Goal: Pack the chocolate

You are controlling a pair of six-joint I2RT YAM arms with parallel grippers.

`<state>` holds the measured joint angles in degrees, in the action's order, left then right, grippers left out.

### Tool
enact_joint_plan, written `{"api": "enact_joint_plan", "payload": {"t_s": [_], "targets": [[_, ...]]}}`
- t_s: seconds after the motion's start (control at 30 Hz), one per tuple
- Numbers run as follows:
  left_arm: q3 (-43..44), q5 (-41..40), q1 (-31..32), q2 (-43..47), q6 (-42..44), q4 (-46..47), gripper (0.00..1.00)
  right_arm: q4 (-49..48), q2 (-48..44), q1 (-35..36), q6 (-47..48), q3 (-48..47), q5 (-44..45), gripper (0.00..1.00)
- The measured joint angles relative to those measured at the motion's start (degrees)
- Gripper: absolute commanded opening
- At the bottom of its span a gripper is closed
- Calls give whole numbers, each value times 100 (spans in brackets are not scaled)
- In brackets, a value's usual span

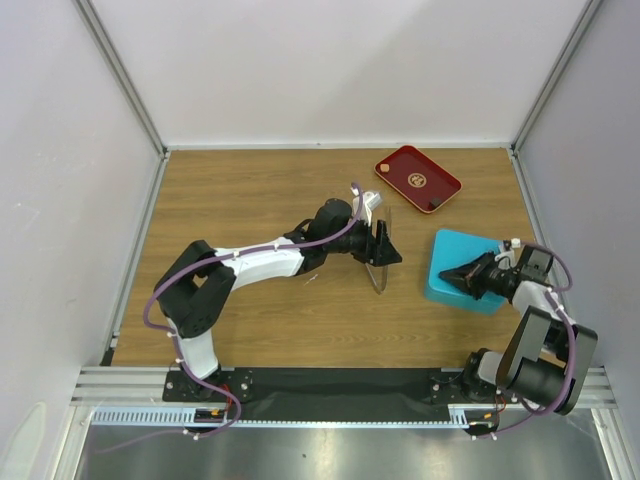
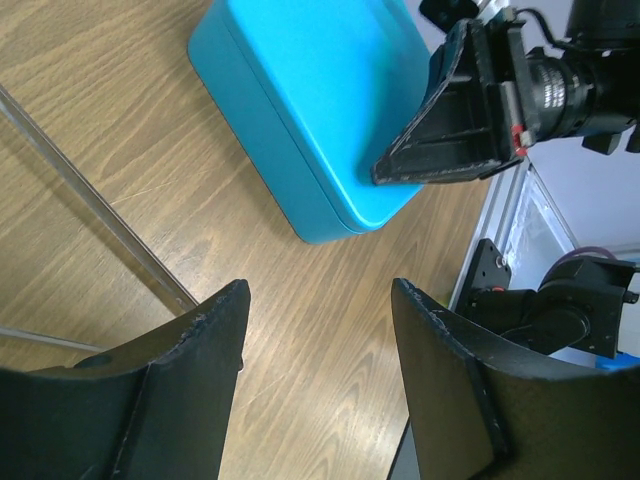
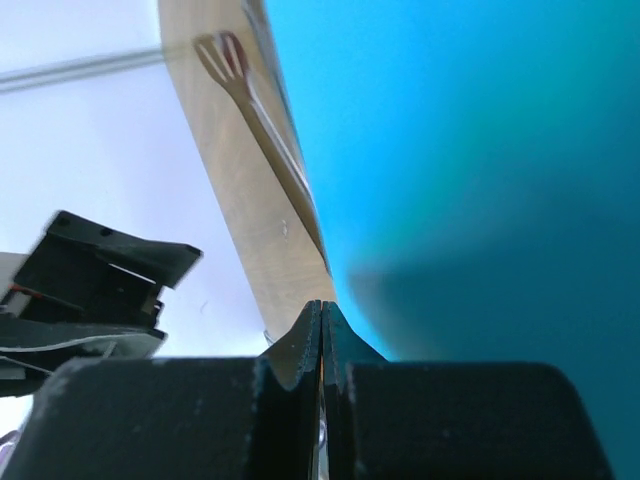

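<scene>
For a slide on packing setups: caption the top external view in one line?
Shut right gripper over the teal box, open left gripper facing it across the wooden table, red tray behind.

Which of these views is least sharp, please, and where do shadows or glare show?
Right wrist view: softest, the teal box out of focus, the shadow of the shut right gripper dark on it, background blown out white. Left wrist view: crisp on the teal box beyond the open left gripper. Top external view: evenly lit, faint shadows.
</scene>
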<state>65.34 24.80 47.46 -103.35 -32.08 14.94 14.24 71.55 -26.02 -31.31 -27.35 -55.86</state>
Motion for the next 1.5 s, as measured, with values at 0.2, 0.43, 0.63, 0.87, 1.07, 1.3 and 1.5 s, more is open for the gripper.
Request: {"api": "enact_joint_plan", "payload": {"t_s": [0.2,0.43,0.63,0.87,1.07,1.3,1.5], "targets": [[-81,-4,4,116,-7,13,65,-334,-326,-586,-243,-203,59,0],[-94,-17,15,313,9,-50,65,-1976,-136,-752,-1038,-11,31,0],[-94,-57,20,330,17,-146,65,-3547,752,-848,-1696,813,-92,0],[-94,-116,24,330,17,-225,65,-4096,721,-872,-2000,813,-225,0],[-94,-219,50,391,63,-361,65,-2929,-85,-748,-1639,-79,28,4],[-94,-640,57,1187,407,-1025,67,-540,-704,765,-811,-2293,1825,35],[-70,-1434,55,2721,881,-1628,98,557,-1239,2903,-190,-2905,3440,100]]}}
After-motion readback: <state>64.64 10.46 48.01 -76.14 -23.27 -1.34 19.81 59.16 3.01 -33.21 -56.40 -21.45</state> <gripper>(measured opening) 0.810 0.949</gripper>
